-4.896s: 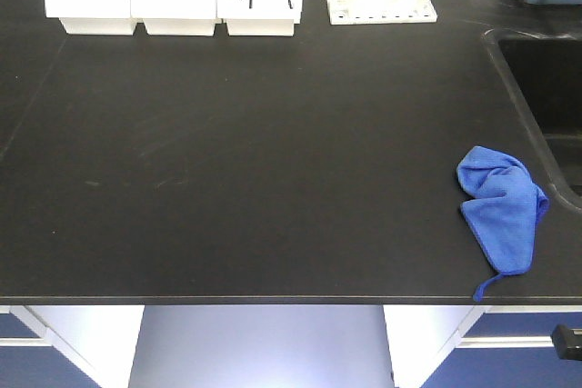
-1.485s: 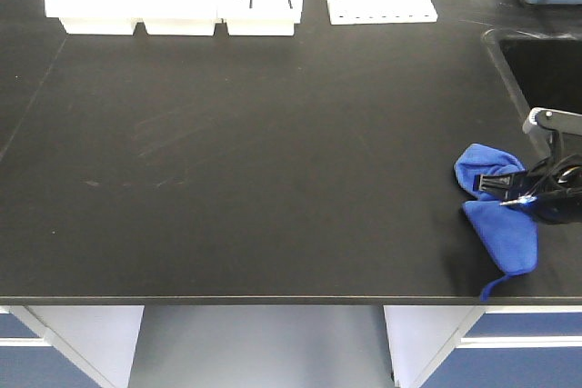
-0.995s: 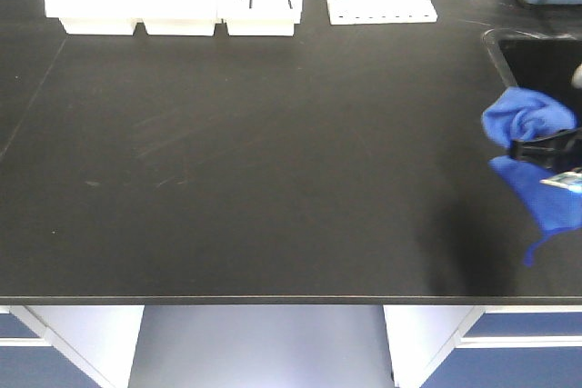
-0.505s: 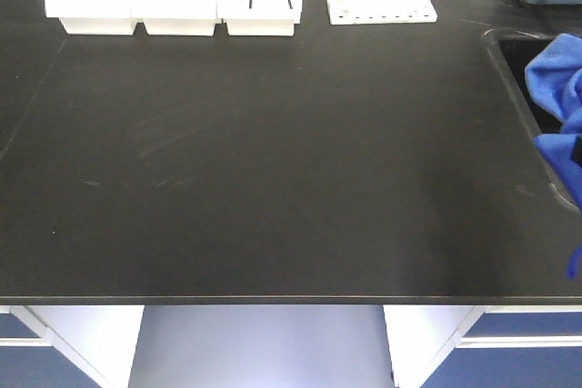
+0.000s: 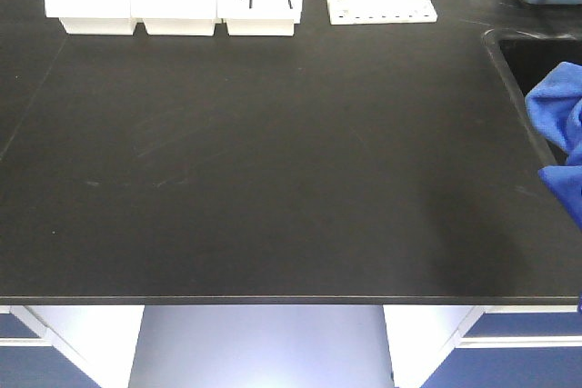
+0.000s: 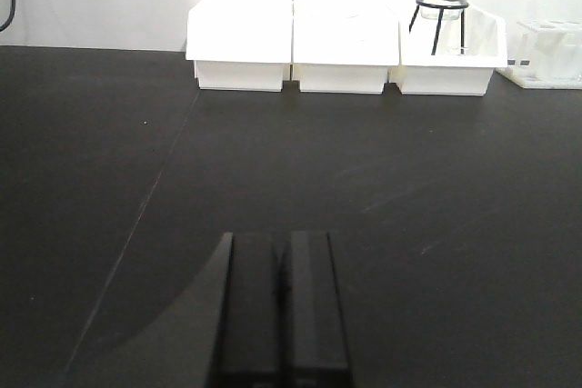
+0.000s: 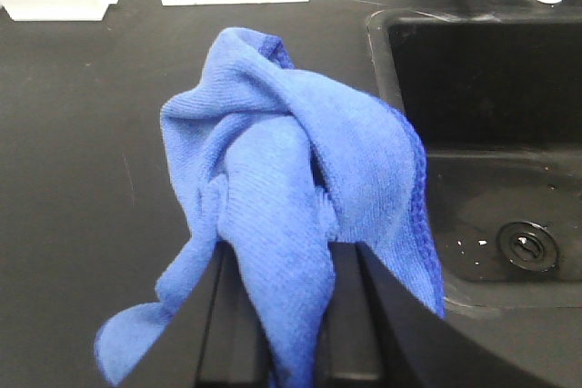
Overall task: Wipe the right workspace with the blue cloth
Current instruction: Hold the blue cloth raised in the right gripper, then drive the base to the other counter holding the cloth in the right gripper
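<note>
Over by the sink end of the bench, the bright blue microfibre cloth (image 7: 291, 179) hangs clear of the surface, pinched by the black right gripper (image 7: 284, 315). Its fingers are clamped on a thick fold through the cloth's middle, with loose flaps spilling to either side. From the front only a slice of blue shows at the far right edge, roughly above the rim of the sunken black sink (image 7: 473, 88).

The black left gripper (image 6: 280, 252) sits low over the matte black benchtop (image 6: 382, 161), its two fingers pressed together with nothing between them. Three white plastic boxes (image 6: 346, 43) stand along the back wall. This looks like the right bench — the workspace that needs wiping is in view, and I'd say the cloth is in carry.

The grip worries me. It is a bunched wad held by one fold, and a quick swing could tease it loose; dropped from here, it could land in the wet basin. Set down in this balled shape, little fabric would meet the surface, and the hard fingertips might scrape the bench — or a trailing flap could snag an edge.
</note>
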{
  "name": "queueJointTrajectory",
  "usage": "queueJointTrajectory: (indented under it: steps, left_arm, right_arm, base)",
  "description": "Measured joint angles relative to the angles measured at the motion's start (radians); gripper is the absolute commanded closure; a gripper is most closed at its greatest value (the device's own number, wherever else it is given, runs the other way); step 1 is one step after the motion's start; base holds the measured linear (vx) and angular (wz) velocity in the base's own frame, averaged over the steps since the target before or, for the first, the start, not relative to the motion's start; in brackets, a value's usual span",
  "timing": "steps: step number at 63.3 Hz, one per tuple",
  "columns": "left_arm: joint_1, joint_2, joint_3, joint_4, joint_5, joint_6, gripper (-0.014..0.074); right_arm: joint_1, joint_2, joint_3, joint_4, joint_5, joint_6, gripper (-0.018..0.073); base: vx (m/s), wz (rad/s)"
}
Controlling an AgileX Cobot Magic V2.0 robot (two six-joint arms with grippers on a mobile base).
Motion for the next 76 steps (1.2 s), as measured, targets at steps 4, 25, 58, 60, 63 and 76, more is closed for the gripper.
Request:
queueJointTrajectory:
  steps: [4, 25, 58, 60, 63, 76]
  left_arm:
    - [0.000, 0.000, 0.000, 0.000, 0.000, 0.000, 0.0602]
    - [0.000, 0.000, 0.000, 0.000, 0.000, 0.000, 0.0602]
    - [0.000, 0.000, 0.000, 0.000, 0.000, 0.000, 0.0602]
    - [0.000, 0.000, 0.000, 0.000, 0.000, 0.000, 0.0602]
    - [0.000, 0.000, 0.000, 0.000, 0.000, 0.000, 0.0602]
    - [0.000, 0.000, 0.000, 0.000, 0.000, 0.000, 0.0602]
  right_arm:
    - [0.000, 0.000, 0.000, 0.000, 0.001, 0.000, 0.0567]
    - [0.000, 0.000, 0.000, 0.000, 0.002, -0.001, 0.0567]
    - [0.000, 0.000, 0.000, 0.000, 0.002, -0.001, 0.0567]
    - [0.000, 0.000, 0.000, 0.000, 0.002, -0.001, 0.0567]
    - [0.000, 0.000, 0.000, 0.000, 0.002, -0.001, 0.0567]
    - [0.000, 0.000, 0.000, 0.000, 0.002, -0.001, 0.0567]
  base:
    - [0.00, 0.00]
    - [0.00, 0.00]
    - [-0.04, 0.00]
    - [-0.13, 0.00]
    - [-0.15, 0.01]
    - [-0.20, 0.00]
